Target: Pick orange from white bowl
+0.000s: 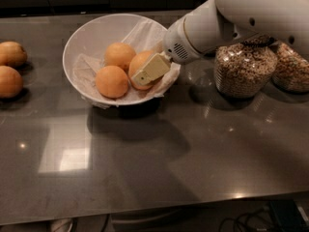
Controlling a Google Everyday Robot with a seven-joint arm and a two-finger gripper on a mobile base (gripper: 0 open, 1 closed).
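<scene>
At the far left, two loose oranges (10,67) sit on the dark grey counter (145,178), one behind the other and well apart from everything else. Next comes the white bowl (91,29), wide and shallow, tipped a little toward the camera and lined with crumpled white paper (83,65). Four oranges are inside it, one of them hidden from view. The rear orange (119,55) is toward the back, the front orange (111,81) sits just ahead of it, and the right-hand orange (139,62) is the one at my pincer.

My pincer (147,72) reaches in over the bowl's right rim, and its pale flat pad lies against the front of that right-hand orange. I cannot tell whether I am clamped on the fruit or loose. My white arm (231,13) runs up and to the right from there. Behind it, two glass jars stand on the counter: a jar of brown grains (244,71) and, just beside it at the right edge, a jar of paler filling (292,69).
</scene>
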